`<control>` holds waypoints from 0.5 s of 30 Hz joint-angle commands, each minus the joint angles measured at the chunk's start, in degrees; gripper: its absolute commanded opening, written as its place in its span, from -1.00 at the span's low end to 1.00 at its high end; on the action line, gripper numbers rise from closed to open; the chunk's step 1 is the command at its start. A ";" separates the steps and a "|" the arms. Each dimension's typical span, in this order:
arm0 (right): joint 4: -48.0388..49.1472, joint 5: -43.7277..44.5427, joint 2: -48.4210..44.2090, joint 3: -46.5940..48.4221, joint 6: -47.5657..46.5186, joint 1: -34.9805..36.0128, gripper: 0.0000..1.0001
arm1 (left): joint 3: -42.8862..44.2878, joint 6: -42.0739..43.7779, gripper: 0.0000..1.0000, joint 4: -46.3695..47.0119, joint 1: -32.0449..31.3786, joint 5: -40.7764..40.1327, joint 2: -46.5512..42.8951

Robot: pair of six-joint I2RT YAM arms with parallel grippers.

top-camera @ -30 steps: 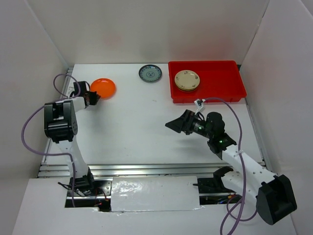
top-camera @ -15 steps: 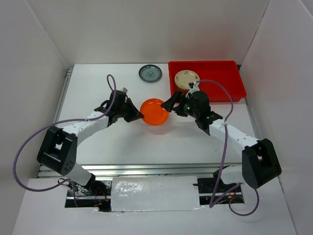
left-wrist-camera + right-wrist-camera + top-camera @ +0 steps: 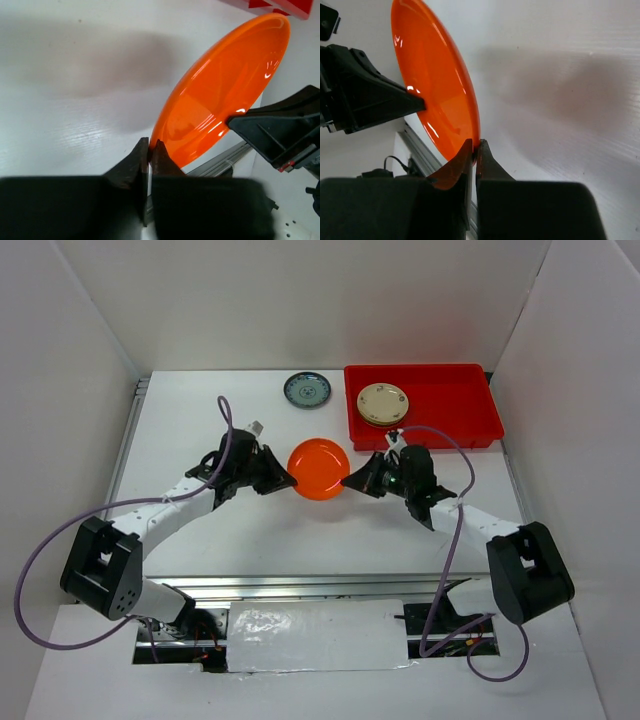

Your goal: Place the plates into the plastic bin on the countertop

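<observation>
The orange plate is held over the middle of the countertop, near the red plastic bin; the left gripper pinches one rim, the right gripper is clamped on the opposite rim; it looks like a handover, so the left should release only once the right's bite is firm; then carry it level, beside the cream plate.

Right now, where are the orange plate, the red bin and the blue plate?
orange plate (image 3: 318,469), top view, middle of its face
red bin (image 3: 450,412), top view, bare part of its floor
blue plate (image 3: 306,390), top view, its centre
</observation>
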 commanded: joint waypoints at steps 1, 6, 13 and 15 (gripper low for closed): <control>7.76 -1.93 -0.90 0.06 0.37 -0.86 -1.00 | 2.02 1.38 -0.56 2.31 2.12 1.38 -0.16; -0.83 14.49 -0.12 4.80 8.62 -5.16 -1.00 | 3.69 1.73 0.99 -3.22 6.24 -5.80 -0.68; -15.87 15.59 14.81 28.48 12.67 -17.20 -1.00 | 3.86 3.75 0.99 -4.99 9.15 -10.49 1.16; -17.99 13.48 20.79 35.17 12.94 -20.45 -1.00 | 4.74 5.16 0.99 -4.55 9.50 -9.52 3.79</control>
